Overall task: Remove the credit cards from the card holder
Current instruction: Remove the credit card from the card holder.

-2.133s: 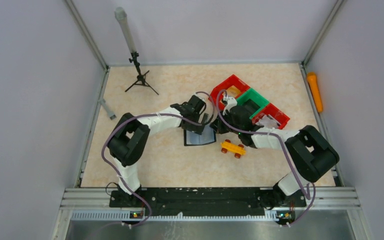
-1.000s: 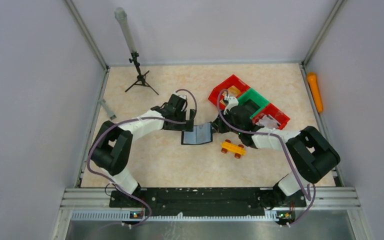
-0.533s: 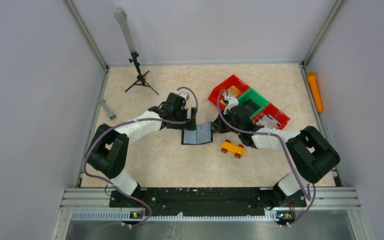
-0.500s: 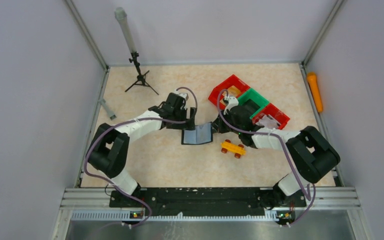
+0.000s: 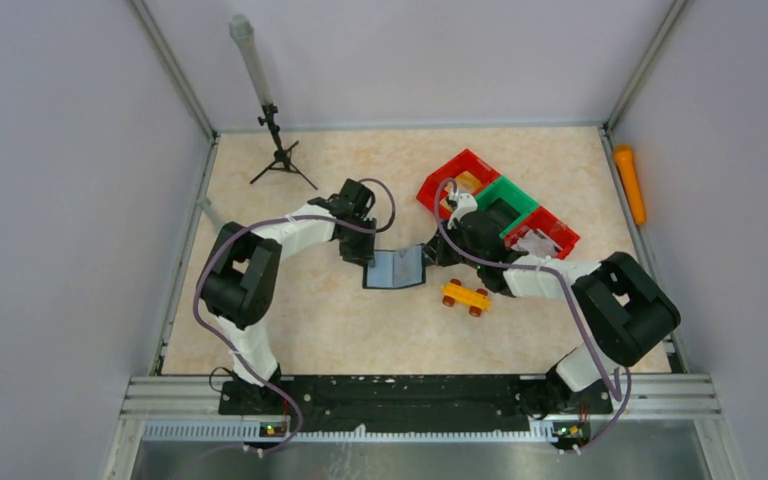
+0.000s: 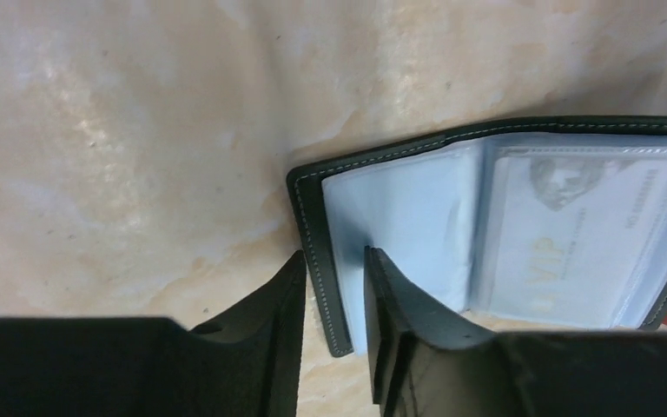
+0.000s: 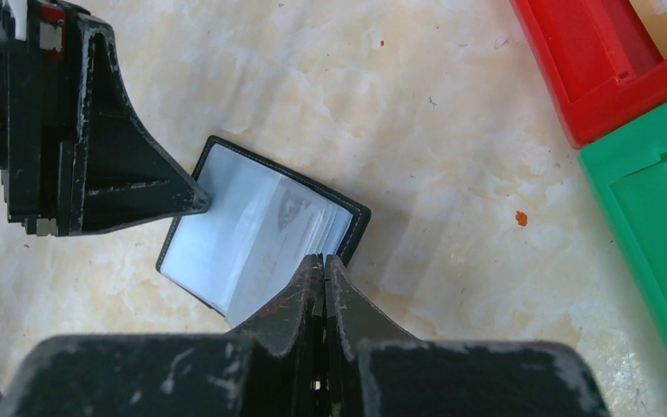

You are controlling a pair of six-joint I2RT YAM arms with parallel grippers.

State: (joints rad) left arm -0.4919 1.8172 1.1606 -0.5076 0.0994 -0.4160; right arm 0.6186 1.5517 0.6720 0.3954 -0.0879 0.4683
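The card holder (image 5: 396, 270) lies open on the table, its clear sleeves facing up. In the left wrist view a white card with gold lettering (image 6: 573, 234) sits inside a sleeve of the card holder (image 6: 399, 217). My left gripper (image 6: 334, 254) straddles the holder's left cover edge, one finger outside on the table, the other on the sleeve, closed narrowly on it. My right gripper (image 7: 324, 258) is shut, its tips hovering above the right edge of the card holder (image 7: 252, 234). From above, the left gripper (image 5: 365, 255) and right gripper (image 5: 428, 255) flank the holder.
A yellow toy car (image 5: 465, 296) stands just right of the holder, in front of the right arm. A red bin (image 5: 460, 175), a green bin (image 5: 508, 200) and another red bin (image 5: 550, 232) sit behind it. A black tripod (image 5: 280, 160) stands at the back left.
My left gripper turned and shifted a little by the holder's left side, and closed from wide open onto the left cover. The right gripper and the holder stayed put.
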